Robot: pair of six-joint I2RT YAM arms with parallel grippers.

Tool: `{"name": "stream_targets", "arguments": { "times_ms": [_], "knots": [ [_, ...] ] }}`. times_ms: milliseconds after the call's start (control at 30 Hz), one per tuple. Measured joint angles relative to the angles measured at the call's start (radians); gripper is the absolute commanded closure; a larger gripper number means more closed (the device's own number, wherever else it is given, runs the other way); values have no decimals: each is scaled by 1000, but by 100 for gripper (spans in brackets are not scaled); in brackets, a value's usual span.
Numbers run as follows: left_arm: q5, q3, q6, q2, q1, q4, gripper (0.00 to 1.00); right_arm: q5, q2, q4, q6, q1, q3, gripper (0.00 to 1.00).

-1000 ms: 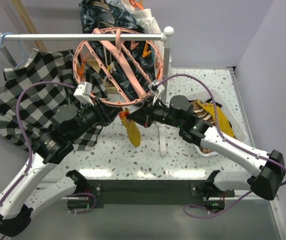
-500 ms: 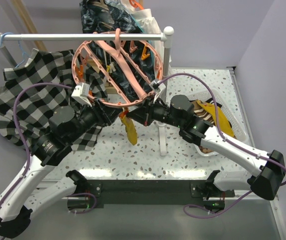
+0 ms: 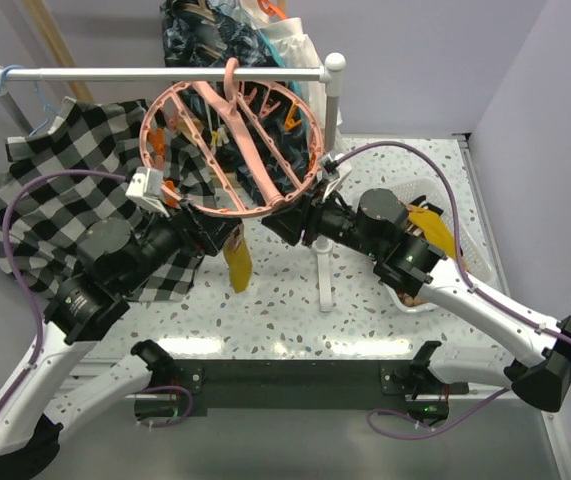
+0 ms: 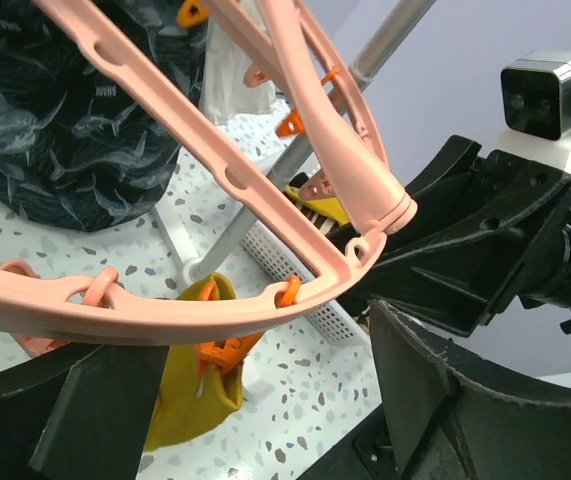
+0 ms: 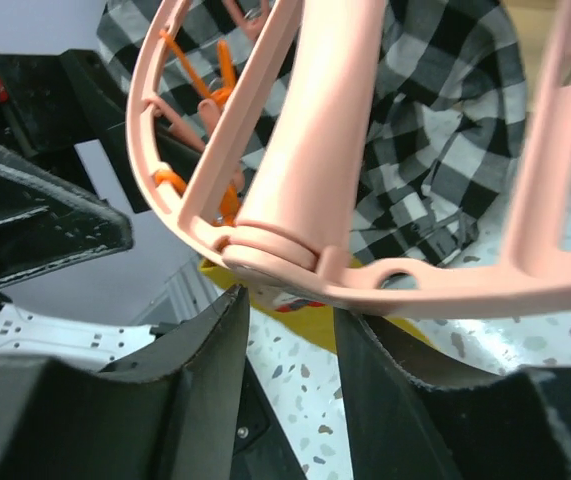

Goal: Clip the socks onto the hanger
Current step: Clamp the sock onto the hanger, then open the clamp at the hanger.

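The table (image 3: 295, 300) is a pale speckled slab closed in by plain lilac walls, with a white rail (image 3: 165, 73) running across the back of it. A black-and-white checked shirt (image 3: 55, 190) droops from the rail on the left, and a yellow sock (image 3: 433, 228) lies among other things on the right side of the table. The round pink hanger (image 3: 248, 158) hangs by its hook from the rail, tilted. Its near edge dips between the two arms. A mustard sock (image 3: 238, 262) dangles there from an orange clip (image 4: 227, 355) on the ring. The left gripper (image 4: 250, 340) is spread wide just under that edge. The rim crosses above its gap and nothing is held. The right gripper (image 5: 293, 310) sits at the spot where a crossbar joins the ring. Its jaws are parted a little, with the rim right at their mouth, and they pinch nothing that I can see.
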Motion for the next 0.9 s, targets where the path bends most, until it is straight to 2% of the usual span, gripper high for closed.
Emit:
{"name": "stream_targets", "arguments": {
  "times_ms": [500,733,900],
  "knots": [
    [-80,111,151,-126,0,-190,16,386,-23,-234,-163,-8,146,53],
    [-116,123,193,-119,0,-240,17,466,-17,-259,-222,-36,180,52],
    [-142,148,204,-112,0,-267,16,457,-14,-279,-259,-43,184,40]
  ]
}}
